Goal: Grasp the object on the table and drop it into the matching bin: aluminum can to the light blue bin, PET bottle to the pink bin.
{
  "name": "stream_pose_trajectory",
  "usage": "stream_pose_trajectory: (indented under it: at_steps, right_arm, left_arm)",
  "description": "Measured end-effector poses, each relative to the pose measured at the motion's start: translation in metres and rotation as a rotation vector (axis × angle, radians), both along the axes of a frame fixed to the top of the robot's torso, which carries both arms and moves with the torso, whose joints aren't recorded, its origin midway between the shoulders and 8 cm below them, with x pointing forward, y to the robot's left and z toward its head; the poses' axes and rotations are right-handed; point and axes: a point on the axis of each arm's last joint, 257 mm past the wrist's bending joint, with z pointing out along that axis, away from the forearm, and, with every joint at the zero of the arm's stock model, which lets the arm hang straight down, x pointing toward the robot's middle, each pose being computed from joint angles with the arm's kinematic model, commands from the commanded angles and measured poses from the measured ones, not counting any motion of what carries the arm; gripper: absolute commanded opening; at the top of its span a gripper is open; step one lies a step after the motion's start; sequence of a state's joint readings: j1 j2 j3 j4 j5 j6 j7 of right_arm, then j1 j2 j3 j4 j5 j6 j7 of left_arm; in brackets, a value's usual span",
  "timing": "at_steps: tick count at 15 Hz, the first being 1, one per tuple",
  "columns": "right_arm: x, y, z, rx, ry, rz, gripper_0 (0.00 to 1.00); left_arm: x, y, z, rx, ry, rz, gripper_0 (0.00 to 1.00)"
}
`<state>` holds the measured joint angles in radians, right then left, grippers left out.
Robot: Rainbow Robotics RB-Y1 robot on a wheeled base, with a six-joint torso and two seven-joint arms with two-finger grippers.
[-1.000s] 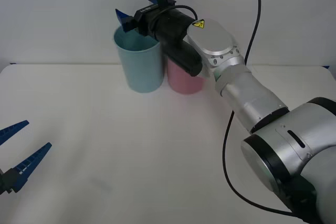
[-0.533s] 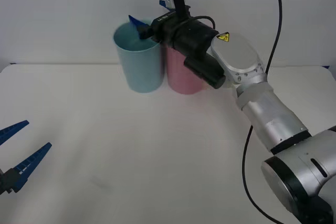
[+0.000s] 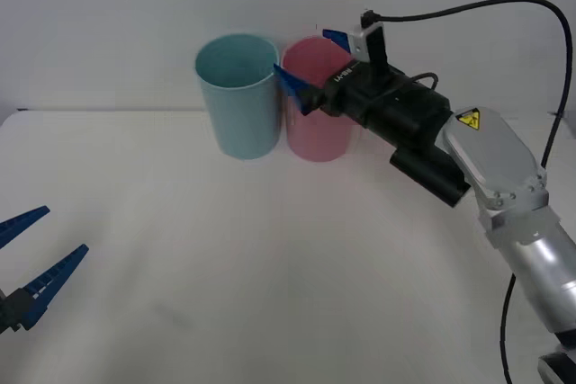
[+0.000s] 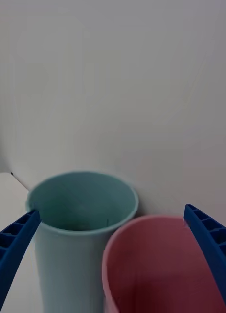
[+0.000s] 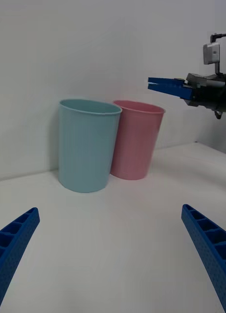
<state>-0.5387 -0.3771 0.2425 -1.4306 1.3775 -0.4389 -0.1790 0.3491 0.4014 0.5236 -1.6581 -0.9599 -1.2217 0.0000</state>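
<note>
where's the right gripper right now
The right gripper hangs open above the pink bin at the table's far edge, with the light blue bin on its left.

A plain, pale grey-white wall (image 3: 108, 6) stands behind everything, seemingly bare.

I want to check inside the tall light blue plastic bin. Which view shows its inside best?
The right wrist view looks down into the tall light blue plastic bin, showing most of its inner wall. The front view shows less inside; the left wrist view shows mainly its outer wall.
</note>
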Motion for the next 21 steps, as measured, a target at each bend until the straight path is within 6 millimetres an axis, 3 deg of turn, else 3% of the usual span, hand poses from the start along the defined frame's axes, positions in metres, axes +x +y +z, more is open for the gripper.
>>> stream_pose_trajectory:
  at_steps: [6,14,21]
  right_arm:
    - [-0.054,-0.089,-0.052,-0.115,0.049,0.033,1.00]
    - [-0.137,-0.228,-0.122,-0.298,0.053,-0.017,1.00]
    - [-0.232,-0.295,-0.153,-0.278,0.118,-0.030,1.00]
  left_arm:
    - [0.000,0.000,0.000,0.000,0.000,0.000,1.00]
    - [0.000,0.000,0.000,0.000,0.000,0.000,1.00]
    - [0.000,0.000,0.000,0.000,0.000,0.000,1.00]
